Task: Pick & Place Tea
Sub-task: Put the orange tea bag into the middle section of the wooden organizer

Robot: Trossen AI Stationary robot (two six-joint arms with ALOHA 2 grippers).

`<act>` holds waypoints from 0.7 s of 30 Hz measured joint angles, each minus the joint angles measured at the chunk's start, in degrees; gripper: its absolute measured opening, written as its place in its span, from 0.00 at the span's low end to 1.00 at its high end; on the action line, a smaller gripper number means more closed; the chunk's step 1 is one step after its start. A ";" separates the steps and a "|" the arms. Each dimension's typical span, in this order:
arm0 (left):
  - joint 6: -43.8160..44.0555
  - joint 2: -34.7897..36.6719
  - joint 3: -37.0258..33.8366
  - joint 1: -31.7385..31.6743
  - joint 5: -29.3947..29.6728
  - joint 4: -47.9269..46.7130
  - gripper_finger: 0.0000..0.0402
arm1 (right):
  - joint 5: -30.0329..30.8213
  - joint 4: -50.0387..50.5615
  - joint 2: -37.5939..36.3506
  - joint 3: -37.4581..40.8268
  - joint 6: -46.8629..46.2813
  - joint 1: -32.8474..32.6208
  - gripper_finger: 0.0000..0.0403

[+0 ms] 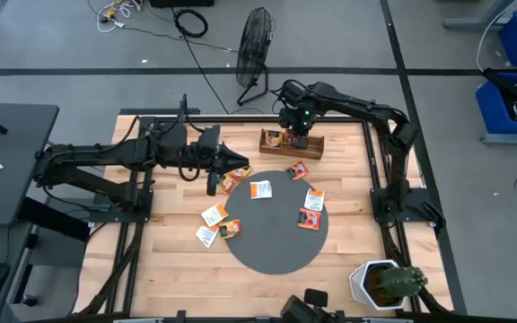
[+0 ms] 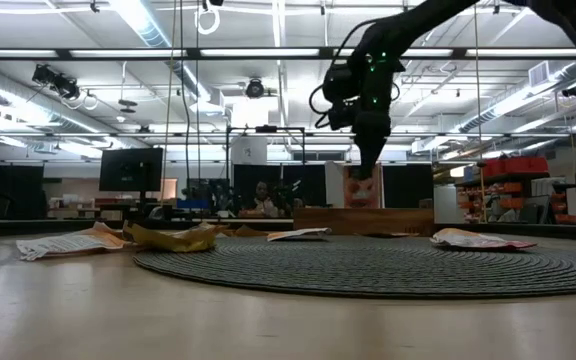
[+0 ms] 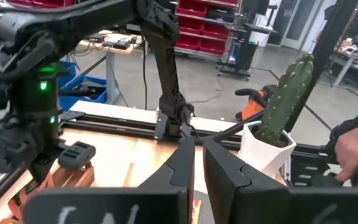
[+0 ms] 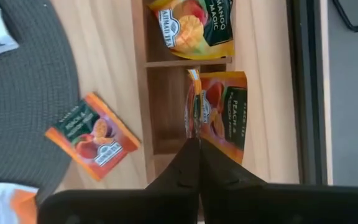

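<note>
Sachet (image 4: 219, 115) of orange peach tea sits pinched by its edge between the closed fingers of my right gripper (image 4: 197, 146), hanging over a compartment of the wooden tray (image 4: 143, 87) at the far edge of the table (image 1: 164, 269). In the neighbouring compartment a mango sachet (image 4: 194, 25) already lies flat. Another orange sachet (image 4: 92, 135) rests just beside the tray on the rim of the round dark mat (image 1: 272, 242), and more sachets are scattered over that mat and off its left side on the bare wood, some orange, some white. From table height my right gripper (image 2: 371, 160) points straight down at the tray (image 2: 363, 220). My left gripper (image 1: 236, 163) reaches in from the left, near the loose sachets at the mat's edge; its fingers (image 3: 179, 165) are nearly together with only a thin gap, and nothing is between them. A potted cactus (image 1: 389, 283) stands at the table's near right corner.
</note>
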State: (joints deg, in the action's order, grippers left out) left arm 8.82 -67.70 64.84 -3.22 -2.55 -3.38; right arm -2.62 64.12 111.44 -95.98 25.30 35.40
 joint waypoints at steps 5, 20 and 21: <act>0.02 0.00 0.00 0.00 0.00 0.18 0.09 | 0.07 -2.13 2.50 0.00 0.30 0.17 0.00; 1.51 0.00 0.00 0.00 0.00 0.18 0.09 | 0.20 -2.68 4.15 0.00 0.50 1.34 0.00; 1.51 0.00 -0.01 0.00 0.00 0.17 0.09 | 0.20 -2.89 4.15 0.00 0.69 1.38 0.00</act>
State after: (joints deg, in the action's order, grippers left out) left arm 10.33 -67.70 64.83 -3.22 -2.55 -3.22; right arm -2.42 61.24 115.59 -95.98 26.00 36.78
